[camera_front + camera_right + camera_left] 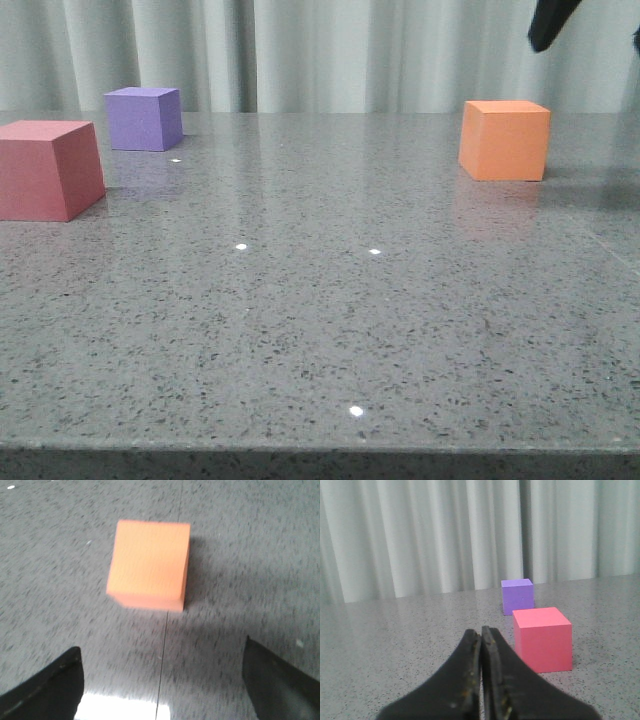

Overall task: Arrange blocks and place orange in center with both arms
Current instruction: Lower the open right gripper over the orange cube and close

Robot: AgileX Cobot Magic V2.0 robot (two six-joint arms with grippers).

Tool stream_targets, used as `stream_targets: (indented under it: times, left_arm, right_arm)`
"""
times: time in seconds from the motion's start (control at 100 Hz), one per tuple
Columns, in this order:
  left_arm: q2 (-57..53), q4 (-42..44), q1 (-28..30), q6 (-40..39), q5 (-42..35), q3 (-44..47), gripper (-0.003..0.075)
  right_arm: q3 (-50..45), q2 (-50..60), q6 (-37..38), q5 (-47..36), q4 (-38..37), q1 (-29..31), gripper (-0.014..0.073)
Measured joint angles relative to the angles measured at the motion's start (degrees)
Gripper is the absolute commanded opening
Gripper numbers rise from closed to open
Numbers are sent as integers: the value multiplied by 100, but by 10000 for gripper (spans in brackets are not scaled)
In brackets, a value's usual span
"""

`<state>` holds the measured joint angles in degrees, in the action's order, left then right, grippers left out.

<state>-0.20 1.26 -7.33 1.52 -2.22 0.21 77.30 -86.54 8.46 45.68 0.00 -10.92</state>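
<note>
So the grey speckled table [320, 330] fills most of the front view, with pale curtains [320, 50] behind it. Red-pink cube [45, 168] sits at the left edge, purple cube [145, 118] just behind it toward the upper left, not touching. Orange cube [505, 140] is alone over on the right, well apart from both. Right gripper [162, 680] hangs above the orange one, jaws spread wide, holding nothing. Left gripper [481, 680] has its fingers pressed together, empty, with the red-pink cube just right of it.
</note>
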Motion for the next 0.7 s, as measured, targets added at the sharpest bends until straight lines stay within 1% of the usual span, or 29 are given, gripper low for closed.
stream_targets:
  times: [0.16, 0.3, 0.7]
  left_arm:
    - [0, 0, 0, 0, 0, 0, -20]
    - [0, 0, 0, 0, 0, 0, -20]
    - [0, 0, 0, 0, 0, 0, -20]
  right_arm:
    - [725, -715, 0, 11, -67, -29, 633]
    - [1124, -1080, -3, 11, -76, -122, 633]
    - [1282, -1701, -3, -35, -90, -156, 633]
